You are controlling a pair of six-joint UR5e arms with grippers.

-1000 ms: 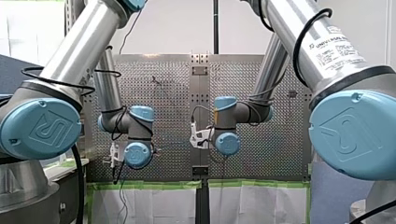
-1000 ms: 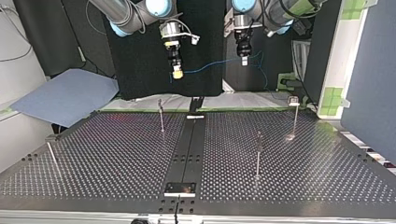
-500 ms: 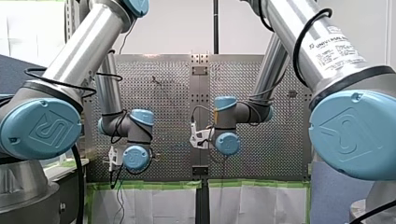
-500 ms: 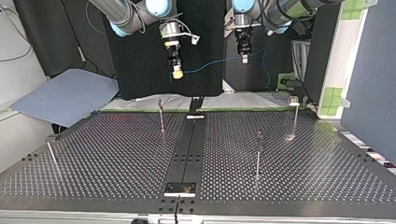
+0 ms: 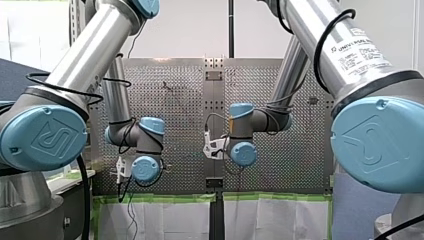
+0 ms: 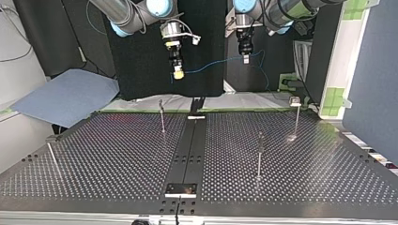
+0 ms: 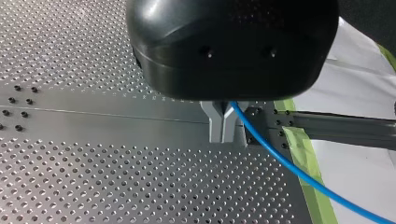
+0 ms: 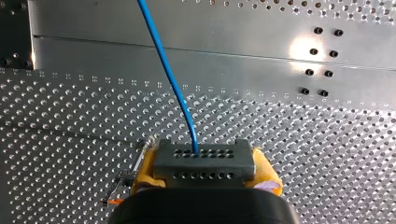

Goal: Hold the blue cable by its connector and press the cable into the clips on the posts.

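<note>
In the top view the blue cable [image 6: 213,63] hangs in the air between my two grippers, above the table's far edge. My right gripper [image 6: 178,73] is shut on the cable's grey connector [image 8: 203,159], held between its yellow pads [image 8: 145,170]. From the connector the cable [image 8: 164,65] runs ahead over the plate. My left gripper [image 6: 244,59] is shut on the cable further along. Its metal fingers [image 7: 215,126] pinch the blue cable [image 7: 280,161], which trails off past them. Thin posts [image 6: 162,116] [image 6: 259,154] [image 6: 296,117] stand on the table below, apart from the cable.
The perforated table [image 6: 117,159] has a dark centre strip [image 6: 190,150]. Another thin post [image 6: 50,158] leans near the top view's left edge. A blue sheet [image 6: 65,96] lies beyond the table at the left. Green tape [image 7: 306,154] edges the plate.
My left arm has shifted slightly and the slack cable beside its gripper has swung a little. My right arm has stayed still, both grips unchanged.
</note>
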